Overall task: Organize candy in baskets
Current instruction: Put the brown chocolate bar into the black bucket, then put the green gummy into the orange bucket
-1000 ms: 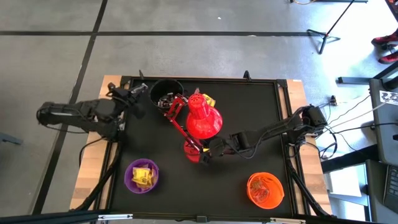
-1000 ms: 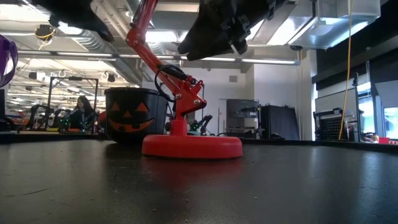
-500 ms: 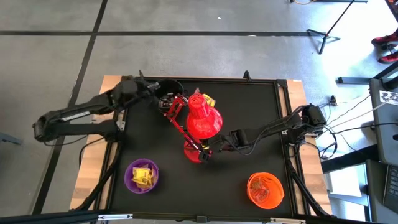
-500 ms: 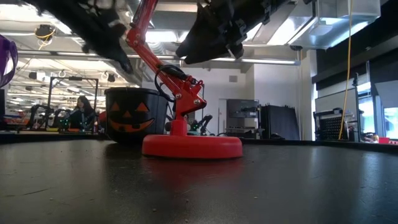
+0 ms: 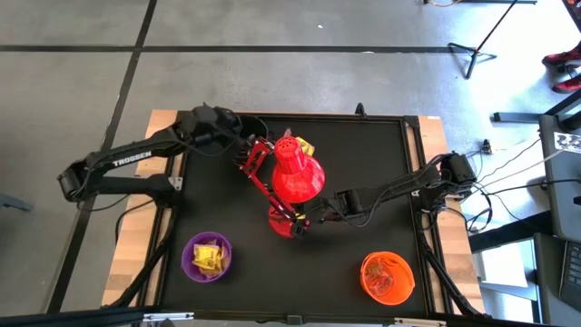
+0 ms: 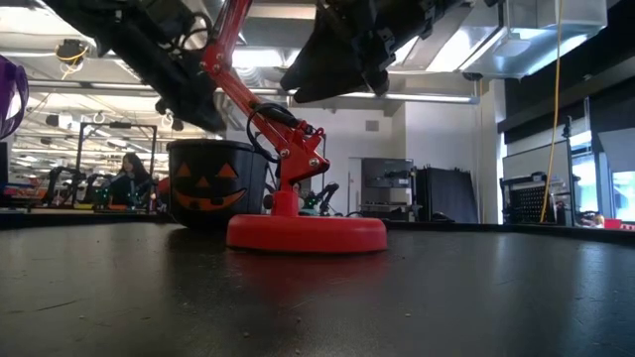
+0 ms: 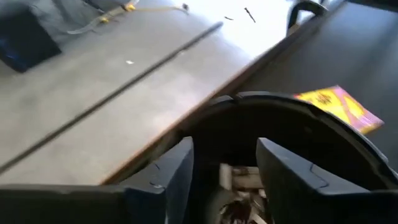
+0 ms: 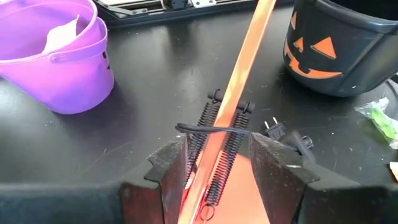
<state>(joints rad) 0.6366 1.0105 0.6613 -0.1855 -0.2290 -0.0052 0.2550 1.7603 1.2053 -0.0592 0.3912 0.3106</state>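
Observation:
The black bucket [image 7: 292,118], with a pumpkin face [image 8: 336,50], stands near the table's far edge and holds several wrapped sweets [image 7: 239,180]. My left gripper [image 7: 224,149] hangs open just above its mouth [image 5: 238,138]. A yellow sweet [image 7: 339,106] lies on the table beside that bucket. The purple bucket [image 5: 207,256] holds yellow sweets, and the orange bucket [image 5: 388,277] holds orange ones. My right gripper [image 8: 214,149] is open well above the table's middle [image 5: 300,221], its fingers on either side of the red lamp's lower arm [image 8: 239,81]. My right gripper's fingers [image 8: 171,168] stand along either side of the lamp's lower arm with its springs [image 8: 214,155], coming level from the table's right. Whether they touch it, I cannot tell. My left gripper touches nothing.
The red desk lamp [image 5: 292,173] stands at the table's middle on its round base [image 6: 306,233], its shade close to the black bucket. A green-wrapped sweet [image 8: 382,118] lies near that bucket. Raised rails edge the black table. A person sits in the room beyond.
My left arm has swung from the table's far left corner toward the right and stretched out, so its gripper now hangs over the black bucket and hides it from above. My right arm has kept still.

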